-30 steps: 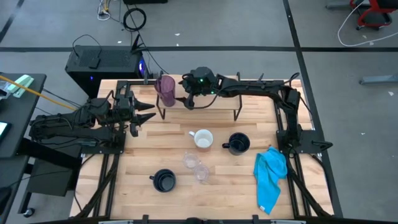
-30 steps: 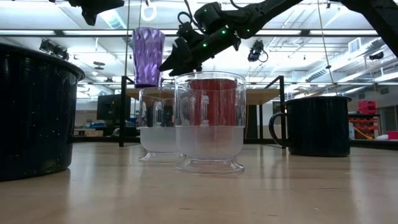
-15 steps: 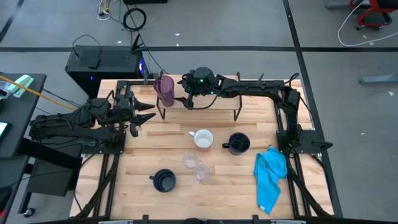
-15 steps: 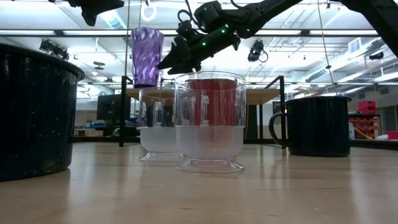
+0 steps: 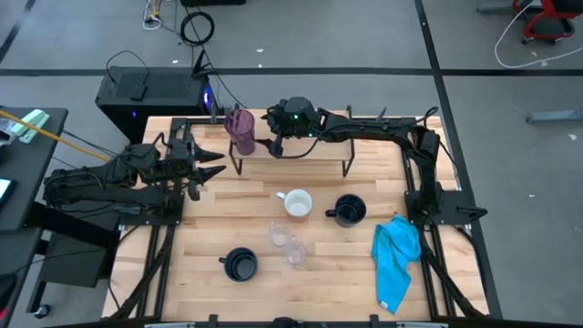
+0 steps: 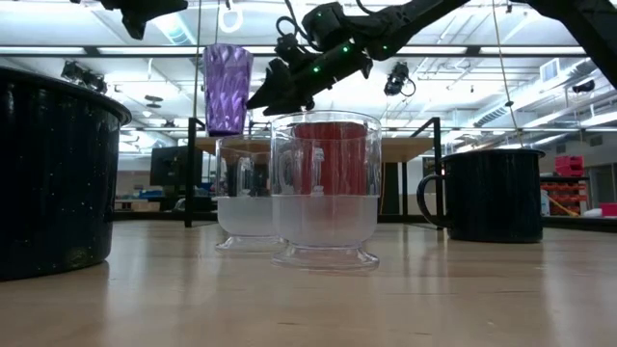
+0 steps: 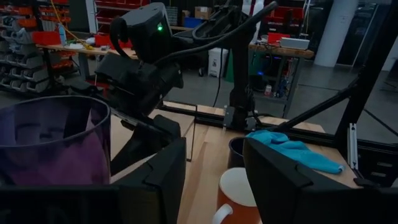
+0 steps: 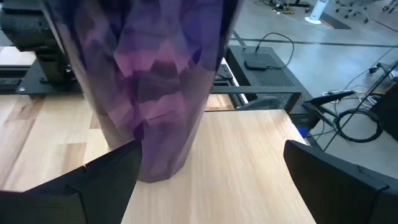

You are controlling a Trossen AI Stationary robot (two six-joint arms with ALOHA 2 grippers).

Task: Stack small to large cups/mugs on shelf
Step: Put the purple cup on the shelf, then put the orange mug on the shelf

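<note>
The purple tumbler (image 5: 241, 130) stands upright on its base at the left end of the shelf (image 5: 325, 150). My right gripper (image 5: 271, 146) reaches along the shelf from the right, open wide. In the right wrist view the tumbler (image 8: 155, 81) stands just ahead of one finger (image 8: 106, 174), off to that side of the gap. My left gripper (image 5: 216, 164) hangs open and empty at the table's left, higher than the shelf. On the table stand a white mug (image 5: 296, 203), two black mugs (image 5: 347, 210) (image 5: 240, 264) and two clear cups (image 5: 278, 235) (image 5: 295, 252). My right gripper has one finger (image 8: 127, 155) right beside the tumbler's base (image 8: 155, 171); whether it touches cannot be told. The fingers come slanting down from the table's right. The tumbler stands upright on the plank.
A blue cloth (image 5: 396, 260) lies at the table's right, near the right arm's base. The shelf's black legs (image 5: 349, 169) stand behind the mugs. Bare plank (image 8: 249, 162) stretches to the tumbler's right.
</note>
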